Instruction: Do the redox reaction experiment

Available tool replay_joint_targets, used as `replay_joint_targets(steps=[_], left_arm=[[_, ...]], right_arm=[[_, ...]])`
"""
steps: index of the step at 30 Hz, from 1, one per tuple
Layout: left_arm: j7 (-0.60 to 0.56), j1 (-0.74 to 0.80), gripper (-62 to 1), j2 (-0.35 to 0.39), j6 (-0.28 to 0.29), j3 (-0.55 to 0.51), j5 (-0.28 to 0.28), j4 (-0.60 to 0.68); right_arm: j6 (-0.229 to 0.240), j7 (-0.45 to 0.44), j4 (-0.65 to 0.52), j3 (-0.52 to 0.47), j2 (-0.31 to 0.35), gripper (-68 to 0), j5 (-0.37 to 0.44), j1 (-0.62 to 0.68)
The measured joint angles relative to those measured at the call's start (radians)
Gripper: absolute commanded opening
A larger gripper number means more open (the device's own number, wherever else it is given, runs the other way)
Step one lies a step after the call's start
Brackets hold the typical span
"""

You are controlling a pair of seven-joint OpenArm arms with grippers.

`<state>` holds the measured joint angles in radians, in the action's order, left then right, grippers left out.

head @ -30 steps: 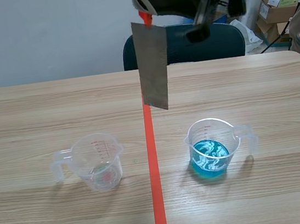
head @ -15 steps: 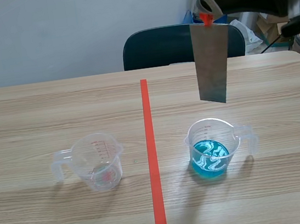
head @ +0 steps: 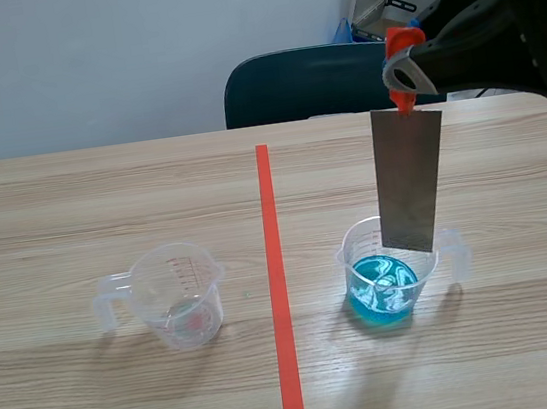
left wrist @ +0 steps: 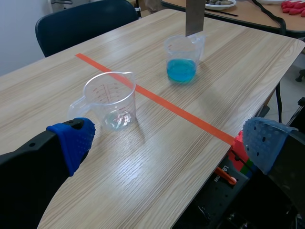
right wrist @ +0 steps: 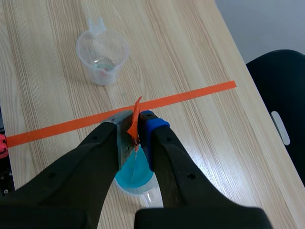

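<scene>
Dipping step: gripping metal strip (head: pixel 412 181) in right fingers (right wrist: pixel 153 126) over blue-liquid cup (head: pixel 385 286), with left fingers (left wrist: pixel 71 138) released. Next, lower straight in.

Lab-like workroom, taped wooden table (head: pixel 70 191), office chair (head: pixel 298 85)

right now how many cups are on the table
2. The cup of blue liquid stands right of the tape line, below the strip in the right gripper. The near-empty cup stands left of the line. None seems hidden.
</scene>
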<state>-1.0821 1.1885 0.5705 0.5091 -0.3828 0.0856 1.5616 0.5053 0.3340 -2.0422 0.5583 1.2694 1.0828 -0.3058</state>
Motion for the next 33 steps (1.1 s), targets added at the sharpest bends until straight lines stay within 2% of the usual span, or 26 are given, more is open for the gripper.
replay_joint_targets(steps=[5,33], left_arm=[[0.000,0.000,1.4,0.000,0.000,0.000,0.000,0.000],[0.000,0.000,1.4,0.000,0.000,0.000,0.000,0.000]], right_arm=[[0.000,-0.046,0.000,0.000,0.000,-66.9,-0.005,-0.001],[0.000,-0.061,0.000,0.000,0.000,-66.9,-0.013,-0.001]])
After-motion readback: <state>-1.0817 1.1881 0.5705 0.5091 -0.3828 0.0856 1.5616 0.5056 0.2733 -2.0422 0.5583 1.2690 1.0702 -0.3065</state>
